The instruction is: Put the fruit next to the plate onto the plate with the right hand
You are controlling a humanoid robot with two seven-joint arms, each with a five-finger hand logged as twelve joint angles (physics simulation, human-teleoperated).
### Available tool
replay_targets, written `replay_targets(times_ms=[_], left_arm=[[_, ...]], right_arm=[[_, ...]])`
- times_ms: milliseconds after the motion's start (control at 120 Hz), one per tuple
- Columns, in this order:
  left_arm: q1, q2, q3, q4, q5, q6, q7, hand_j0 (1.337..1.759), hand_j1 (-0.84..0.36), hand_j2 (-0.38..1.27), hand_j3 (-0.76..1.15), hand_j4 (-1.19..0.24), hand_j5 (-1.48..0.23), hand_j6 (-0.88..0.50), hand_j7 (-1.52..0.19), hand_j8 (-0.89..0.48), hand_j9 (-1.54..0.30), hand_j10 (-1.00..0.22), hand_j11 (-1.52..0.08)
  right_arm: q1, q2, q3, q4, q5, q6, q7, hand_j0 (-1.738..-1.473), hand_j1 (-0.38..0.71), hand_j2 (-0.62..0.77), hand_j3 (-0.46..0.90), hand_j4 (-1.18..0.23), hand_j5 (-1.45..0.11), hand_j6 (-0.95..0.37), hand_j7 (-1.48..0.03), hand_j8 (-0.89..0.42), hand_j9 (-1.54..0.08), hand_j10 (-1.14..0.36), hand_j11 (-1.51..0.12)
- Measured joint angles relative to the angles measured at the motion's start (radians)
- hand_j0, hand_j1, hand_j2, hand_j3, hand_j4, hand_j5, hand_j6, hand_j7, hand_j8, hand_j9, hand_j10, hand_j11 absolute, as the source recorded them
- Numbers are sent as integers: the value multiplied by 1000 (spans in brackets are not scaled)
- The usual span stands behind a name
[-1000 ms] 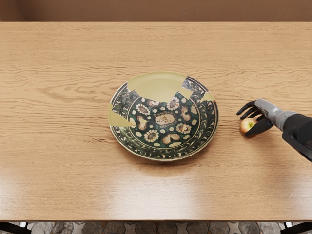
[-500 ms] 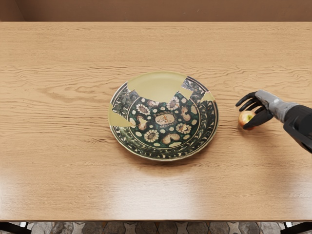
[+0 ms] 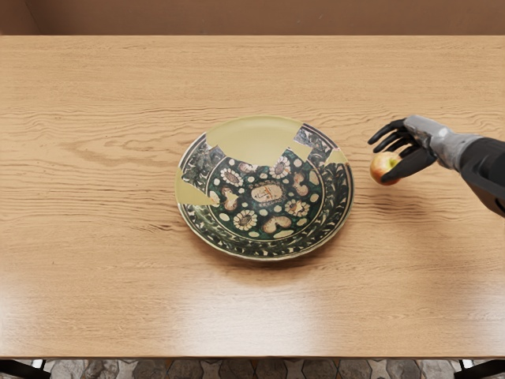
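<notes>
A small red-and-yellow apple (image 3: 383, 166) hangs above the table just right of the plate, its shadow on the wood below. My right hand (image 3: 401, 151) is shut on the apple, dark fingers curled over its top and far side, the arm coming in from the right edge. The round plate (image 3: 342, 197) with a dark floral pattern and plain yellow patches lies flat in the middle of the table. A short gap separates the apple from the plate's right rim.
The wooden table (image 3: 102, 260) stretches wide on all sides of the plate. Its front edge runs along the bottom of the view and a brown wall stands behind the far edge.
My right hand has lifted the apple off the table and carried it up and to the left, closer to the plate's rim.
</notes>
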Motion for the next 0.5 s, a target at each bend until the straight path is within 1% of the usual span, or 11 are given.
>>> replay_targets(times_ms=[192,500], left_arm=[[0,0,0,0,0,0,0,1658,58,49,0,-243,-316,-243,-316,-243,-316,-243,-316],[0,0,0,0,0,0,0,1658,58,49,0,-243,-316,-243,-316,-243,-316,-243,-316]], right_arm=[[10,4,40,1,27,43,0,-1658,223,98,0,-526,-698,-531,-691,-407,-692,-473,-691],[24,63,61,2,37,75,-2,-1658,223,100,0,-526,-699,-531,-691,-403,-692,-471,-692]])
